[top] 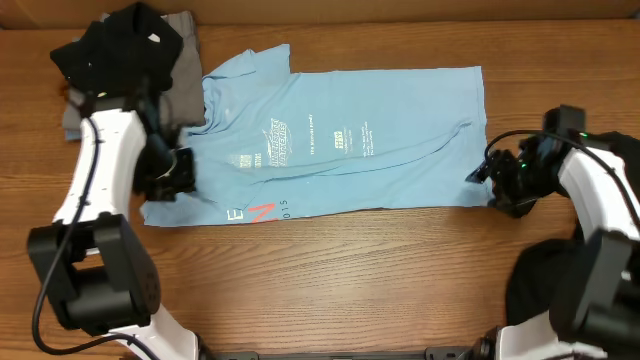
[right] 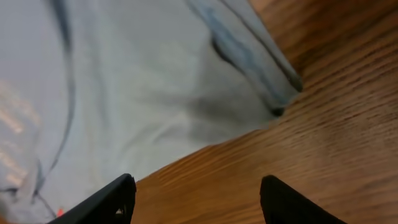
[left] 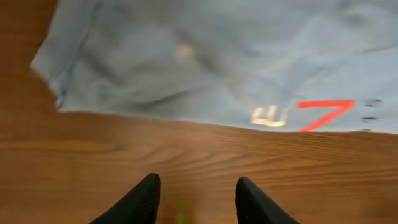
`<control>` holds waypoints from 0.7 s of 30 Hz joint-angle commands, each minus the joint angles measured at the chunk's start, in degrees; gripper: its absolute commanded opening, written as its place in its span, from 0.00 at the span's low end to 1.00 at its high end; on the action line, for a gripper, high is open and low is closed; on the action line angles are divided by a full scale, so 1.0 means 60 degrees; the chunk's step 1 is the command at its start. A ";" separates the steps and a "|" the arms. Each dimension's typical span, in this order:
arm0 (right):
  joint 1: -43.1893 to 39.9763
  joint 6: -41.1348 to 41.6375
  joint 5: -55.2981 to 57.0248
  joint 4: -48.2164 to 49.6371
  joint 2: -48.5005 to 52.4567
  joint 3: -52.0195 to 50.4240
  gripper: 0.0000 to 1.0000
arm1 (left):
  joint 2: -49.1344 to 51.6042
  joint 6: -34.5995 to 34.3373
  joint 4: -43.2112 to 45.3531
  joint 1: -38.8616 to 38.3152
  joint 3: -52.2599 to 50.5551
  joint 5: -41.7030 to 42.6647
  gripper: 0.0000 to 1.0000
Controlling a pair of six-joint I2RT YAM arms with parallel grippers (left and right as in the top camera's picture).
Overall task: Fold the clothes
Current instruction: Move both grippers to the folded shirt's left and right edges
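Note:
A light blue T-shirt [top: 350,140] lies spread flat across the wooden table, printed side up, with red and white lettering near its front left edge. My left gripper [top: 172,180] sits at the shirt's front left corner, open and empty, its fingertips [left: 196,186] over bare wood just short of the hem [left: 205,87]. My right gripper [top: 495,180] is at the shirt's front right corner, open and empty, its fingers [right: 196,190] over bare wood beside the corner of the cloth [right: 155,93].
A pile of dark grey and black clothes [top: 130,50] lies at the back left, touching the shirt's collar end. Another black garment [top: 545,275] lies at the front right beside the right arm's base. Bare wood [top: 330,280] runs along the front.

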 commanded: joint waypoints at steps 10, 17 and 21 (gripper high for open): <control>-0.0036 0.0663 0.1891 0.1126 0.1151 -0.0273 0.42 | -0.0018 0.0135 0.2098 0.1468 -0.2211 0.0656 0.46; -0.0036 0.0663 0.1945 0.1191 0.1151 -0.0299 0.30 | -0.0011 0.0127 0.3625 0.1428 -0.3508 0.0568 0.33; -0.0044 0.0947 0.2812 0.1144 0.1147 -0.0302 0.09 | -0.0011 0.0051 0.3880 0.1450 -0.3745 0.0124 0.04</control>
